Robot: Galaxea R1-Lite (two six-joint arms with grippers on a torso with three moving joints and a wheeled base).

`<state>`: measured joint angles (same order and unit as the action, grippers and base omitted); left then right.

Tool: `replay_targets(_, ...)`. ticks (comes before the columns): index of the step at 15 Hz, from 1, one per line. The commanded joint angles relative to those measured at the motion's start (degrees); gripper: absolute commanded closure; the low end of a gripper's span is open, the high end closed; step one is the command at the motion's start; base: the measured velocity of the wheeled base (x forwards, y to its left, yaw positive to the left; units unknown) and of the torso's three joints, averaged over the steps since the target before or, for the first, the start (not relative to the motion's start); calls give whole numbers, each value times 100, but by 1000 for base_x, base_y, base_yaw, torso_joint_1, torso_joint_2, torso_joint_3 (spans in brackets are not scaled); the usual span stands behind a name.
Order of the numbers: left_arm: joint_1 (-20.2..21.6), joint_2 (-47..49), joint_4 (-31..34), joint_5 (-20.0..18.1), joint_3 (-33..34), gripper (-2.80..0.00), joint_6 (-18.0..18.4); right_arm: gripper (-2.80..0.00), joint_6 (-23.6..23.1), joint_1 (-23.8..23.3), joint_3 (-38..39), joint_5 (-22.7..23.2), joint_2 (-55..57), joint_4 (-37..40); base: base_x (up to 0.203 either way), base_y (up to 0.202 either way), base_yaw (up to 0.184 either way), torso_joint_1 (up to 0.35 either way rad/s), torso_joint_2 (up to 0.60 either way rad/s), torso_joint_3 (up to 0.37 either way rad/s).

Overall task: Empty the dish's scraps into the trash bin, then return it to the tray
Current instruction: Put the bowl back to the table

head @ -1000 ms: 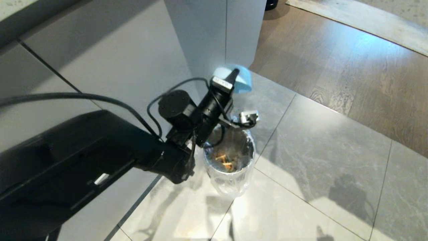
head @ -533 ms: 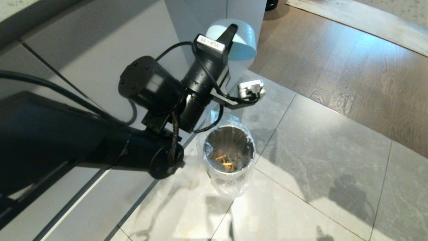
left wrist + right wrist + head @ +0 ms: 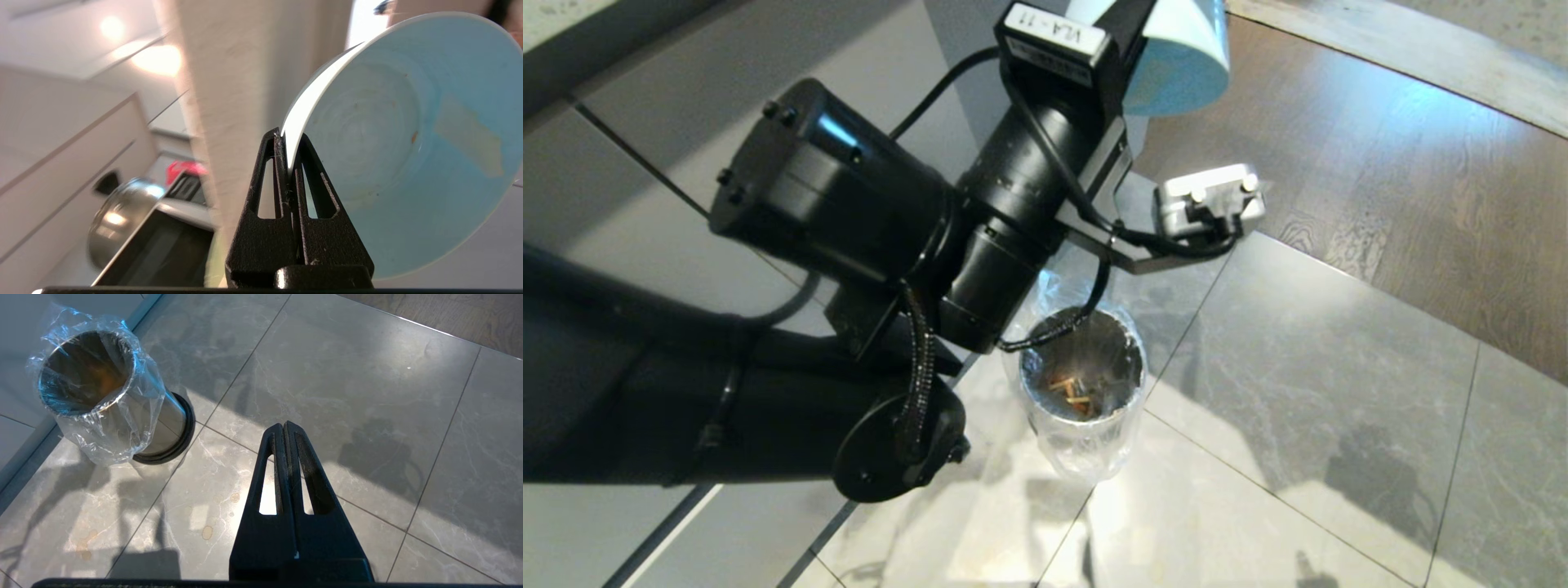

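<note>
My left gripper (image 3: 288, 139) is shut on the rim of the dish (image 3: 408, 143), a pale blue bowl held on edge. Its inside shows a few tiny specks and a large pale tan patch. In the head view the dish (image 3: 1184, 65) and the left gripper (image 3: 1131, 20) are high at the top edge, well above the trash bin (image 3: 1086, 449). That bin is a shiny metal cylinder with a clear liner, and the yellow-orange scraps (image 3: 1072, 392) lie at its bottom. My right gripper (image 3: 284, 425) is shut and empty over the floor tiles, beside the trash bin (image 3: 110, 400). The tray is out of view.
White cabinet panels (image 3: 768, 122) stand left of the bin, with a white column (image 3: 1045, 82) behind it. Grey floor tiles (image 3: 1298, 367) run to the right and meet wood flooring (image 3: 1380, 163). The left wrist view shows a metal pot (image 3: 118, 212) in the background.
My left arm has lifted the dish up and away from the bin, closer to the head camera. The bin and the scraps in it have not moved.
</note>
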<state>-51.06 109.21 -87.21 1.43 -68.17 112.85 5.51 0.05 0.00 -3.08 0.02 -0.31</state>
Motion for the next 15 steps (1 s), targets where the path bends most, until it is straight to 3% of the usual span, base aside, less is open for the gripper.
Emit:
replay_targets(1, -47, -165, -274, -49, -218, 0, 62, 0, -4, 4, 0, 1, 0, -5, 0, 0, 0, 0, 0, 0)
replay_targets(6, -104, -303, -274, -216, 115, 0, 67, 0, 3, 4, 0, 1, -2, -5, 0, 0, 0, 0, 0, 0)
replay_targets(12, -494, -250, -274, -28, 1680, 0, -64, 0, 1, 4, 0, 1, -2, -5, 0, 0, 0, 0, 0, 0)
replay_targets(15, -481, -341, -274, 232, 2984, 0, -413, 0, 3, 4, 0, 1, -2, -5, 0, 0, 0, 0, 0, 0)
